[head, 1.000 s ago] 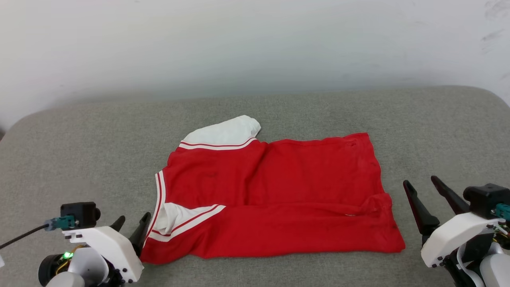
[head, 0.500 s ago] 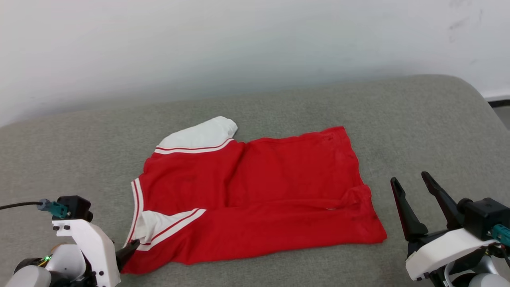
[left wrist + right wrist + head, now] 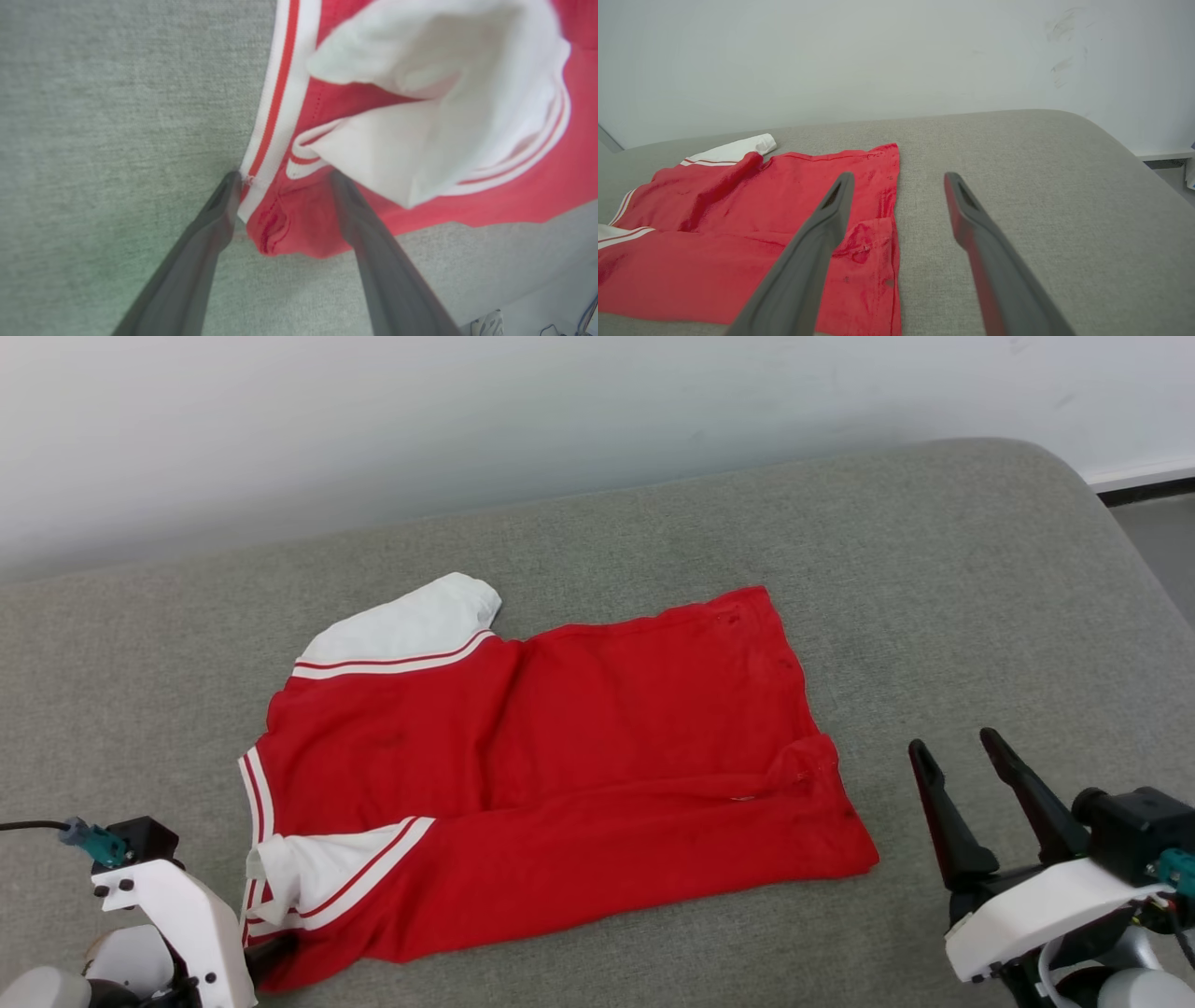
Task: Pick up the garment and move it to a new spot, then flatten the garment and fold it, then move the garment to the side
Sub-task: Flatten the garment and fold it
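Note:
The garment (image 3: 560, 747) lies flat on the grey cushion (image 3: 934, 579), folded lengthwise, red with one white sleeve (image 3: 401, 625) at the far left and another (image 3: 317, 873) tucked at the near left. In the left wrist view my left gripper (image 3: 285, 184) is open, its fingers straddling the garment's near-left corner (image 3: 280, 228) by the striped trim. One dark finger (image 3: 273, 952) of it touches that corner in the head view. My right gripper (image 3: 966, 770) is open with nothing between its fingers, just right of the garment's hem (image 3: 887, 224).
A white wall (image 3: 467, 420) runs along the cushion's far edge. The cushion rounds off at the far right, where the floor (image 3: 1162, 537) and a dark baseboard show. Bare cushion lies right of and behind the garment.
The head camera has swung, so the whole picture has shifted left and tilted. My left gripper has sunk lower in view, its fingers now at the garment's near-left corner. Both grippers stay open.

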Controlling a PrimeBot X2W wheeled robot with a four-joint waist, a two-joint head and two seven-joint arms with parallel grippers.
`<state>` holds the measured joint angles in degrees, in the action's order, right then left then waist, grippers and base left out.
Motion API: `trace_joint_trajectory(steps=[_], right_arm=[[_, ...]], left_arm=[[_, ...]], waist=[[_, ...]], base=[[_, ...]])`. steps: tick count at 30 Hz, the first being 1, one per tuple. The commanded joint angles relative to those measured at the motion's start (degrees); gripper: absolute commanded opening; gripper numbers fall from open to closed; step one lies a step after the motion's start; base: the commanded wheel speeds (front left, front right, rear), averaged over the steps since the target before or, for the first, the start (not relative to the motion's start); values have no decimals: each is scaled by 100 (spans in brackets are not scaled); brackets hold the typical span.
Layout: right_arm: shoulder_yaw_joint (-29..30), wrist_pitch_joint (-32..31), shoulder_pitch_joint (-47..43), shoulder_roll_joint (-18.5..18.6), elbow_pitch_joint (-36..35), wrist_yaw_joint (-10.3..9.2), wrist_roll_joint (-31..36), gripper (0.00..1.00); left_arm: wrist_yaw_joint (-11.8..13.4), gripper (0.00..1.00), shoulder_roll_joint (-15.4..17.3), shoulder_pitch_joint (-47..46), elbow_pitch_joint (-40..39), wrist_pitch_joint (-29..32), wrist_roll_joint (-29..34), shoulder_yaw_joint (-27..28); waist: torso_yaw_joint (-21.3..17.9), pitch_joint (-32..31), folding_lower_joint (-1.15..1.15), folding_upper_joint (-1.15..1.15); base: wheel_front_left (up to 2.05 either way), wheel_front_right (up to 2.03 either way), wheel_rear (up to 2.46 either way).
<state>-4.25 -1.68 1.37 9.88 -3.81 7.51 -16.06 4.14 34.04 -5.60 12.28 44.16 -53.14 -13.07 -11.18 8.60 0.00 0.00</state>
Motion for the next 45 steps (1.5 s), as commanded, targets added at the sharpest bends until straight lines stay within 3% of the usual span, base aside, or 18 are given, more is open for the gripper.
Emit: trace_joint_trajectory(steps=[1, 8, 13, 17, 24, 32, 33, 34, 35, 36, 45], right_arm=[[67, -94, 72, 42, 20, -4, -123, 100], [199, -957, 217, 415, 227, -4, -693, 100], [283, -2454, 353, 805, 574, -3, -1239, 100], [379, -3553, 516, 1035, 733, -3, -1542, 100], [265, -4419, 746, 954, 867, -3, -1704, 100], [-31, -4815, 983, 679, 1739, -3, -1779, 100], [-85, -4865, 992, 647, 1838, -3, -1797, 88], [-133, -4873, 989, 630, 1897, -3, -1827, 35], [-158, -4846, 1004, 608, 1940, -2, -1871, 7], [-180, -4849, 1022, 598, 1982, -1, -1892, 0], [-359, -4558, 1199, 912, 1822, -2, -1982, 0]], left_arm=[[-56, 0, -440, 217, 187, 11, -93, -282], [-203, 0, -466, 83, 159, -490, 53, -196], [-224, 0, -470, -91, -187, -869, 205, -111], [-82, 0, -458, -222, -518, -1010, 414, -138], [96, 0, -511, -407, -1075, -1020, 686, -309], [152, 0, -590, -514, -1472, -1030, 849, -475], [166, 0, -594, -502, -1490, -1037, 859, -481], [181, 0, -601, -480, -1510, -1048, 857, -485], [190, 0, -603, -448, -1524, -1051, 851, -487], [208, 0, -603, -416, -1532, -1050, 839, -484], [293, 0, -628, -115, -1606, -1280, 822, -396]], waist=[[33, 16, 0, 0], [281, -75, 0, 0], [534, -72, 0, 0], [766, 17, 0, 0], [1043, 248, 0, 0], [1235, 415, 0, 0], [1247, 418, 0, 0], [1257, 419, 0, 0], [1261, 418, 0, 0], [1258, 415, 0, 0], [1184, -11, 0, 0]], base=[[0, 0, 0], [0, 0, 0], [0, 0, 0], [0, 0, 0], [0, 0, 0], [0, 0, 0], [0, 0, 0], [0, 0, 0], [0, 0, 0], [0, 0, 0], [0, 0, 0]])
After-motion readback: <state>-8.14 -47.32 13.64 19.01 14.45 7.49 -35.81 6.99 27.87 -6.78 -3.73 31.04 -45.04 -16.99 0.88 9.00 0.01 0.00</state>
